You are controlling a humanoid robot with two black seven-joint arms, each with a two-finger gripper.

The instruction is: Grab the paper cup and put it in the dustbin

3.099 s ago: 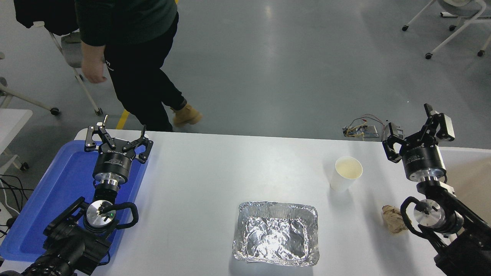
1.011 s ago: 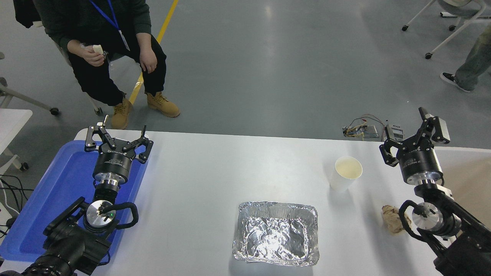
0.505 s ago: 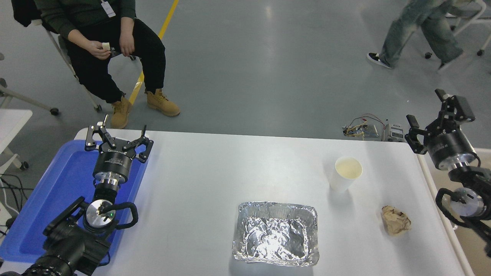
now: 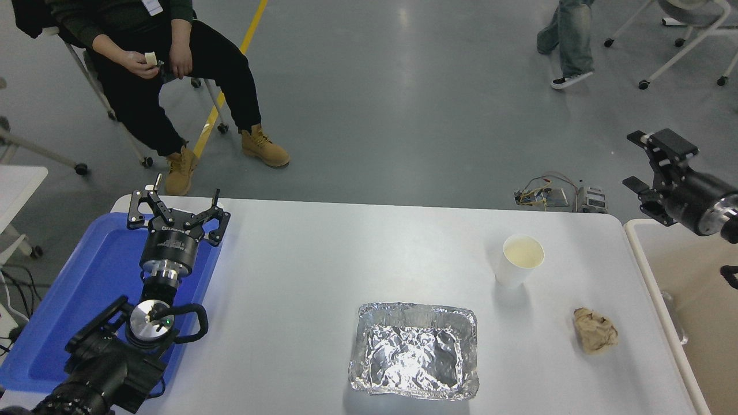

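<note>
Your paper cup (image 4: 520,260) stands upright on the white table (image 4: 346,259), at about 2 o'clock from the table's middle, its cream inside open to the camera and nothing touching it. At 5 o'clock from the cup, near it but apart, lies a crumpled brown paper ball (image 4: 594,337); at 7 o'clock from the cup sits the crinkled silver foil tray (image 4: 414,351), close to the near edge. Your right gripper (image 4: 648,163) hangs in the air at the picture's 3 o'clock edge, well apart from the cup and off beyond the table's right end, above the far corner of the dustbin (image 4: 650,283); its 2 black fingers are spread with nothing between them, pointing toward 10 o'clock. The dustbin stands just beside the table's right end, its thick off-white rim running along that edge and its beige inside showing. Your left gripper (image 4: 177,210) sits parked at 8 o'clock over the flat blue plastic tray (image 4: 86,288), fingers spread wide and holding nothing. Beyond the table, at 11 o'clock, a person (image 4: 155,63) in dark clothes and tan boots sits on a chair, both hands together at the lap holding something small. At 1 o'clock, another person's jeans leg and shoe (image 4: 568,46) show on the grey floor.
</note>
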